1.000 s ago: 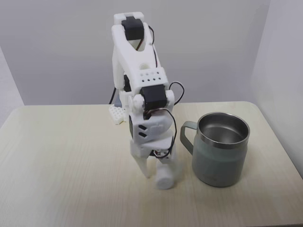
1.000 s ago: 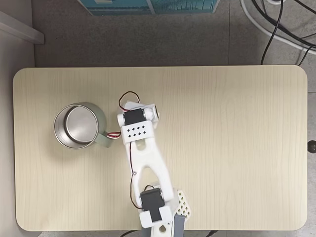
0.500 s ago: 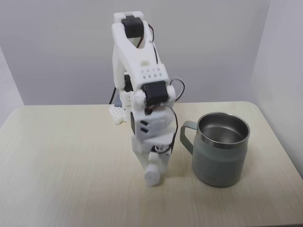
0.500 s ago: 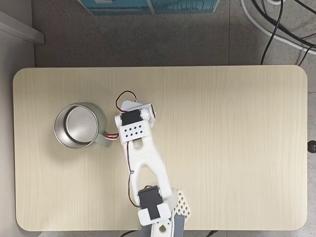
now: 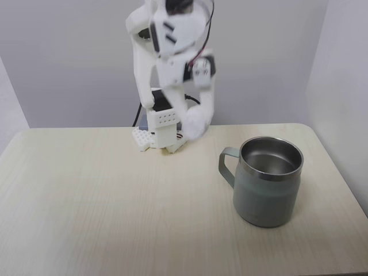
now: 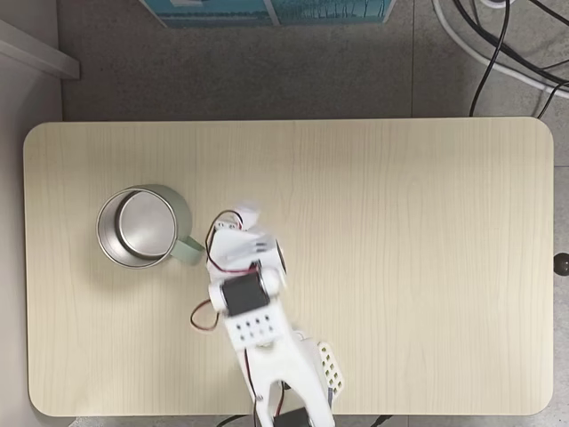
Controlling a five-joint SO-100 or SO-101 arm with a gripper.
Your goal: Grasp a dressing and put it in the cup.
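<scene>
High above the table (image 5: 86, 190), the gripper (image 5: 192, 118) is carrying the dressing (image 5: 193, 123) pinched between its 2 fingers — clear of the rim. Beside it the cup (image 5: 268, 181) is standing upright, mouth open — ready to be dropped into.

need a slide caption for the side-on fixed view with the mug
White robot arm's end effector lifts a small white gauze roll above the pale wooden table, beside a grey-green steel-rimmed mug.

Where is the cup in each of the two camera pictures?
A fixed view: the cup stands right of centre, handle pointing left.
Another fixed view: the cup sits at left, seen from above, handle pointing right.
Shared landmark: the arm's base.
</scene>
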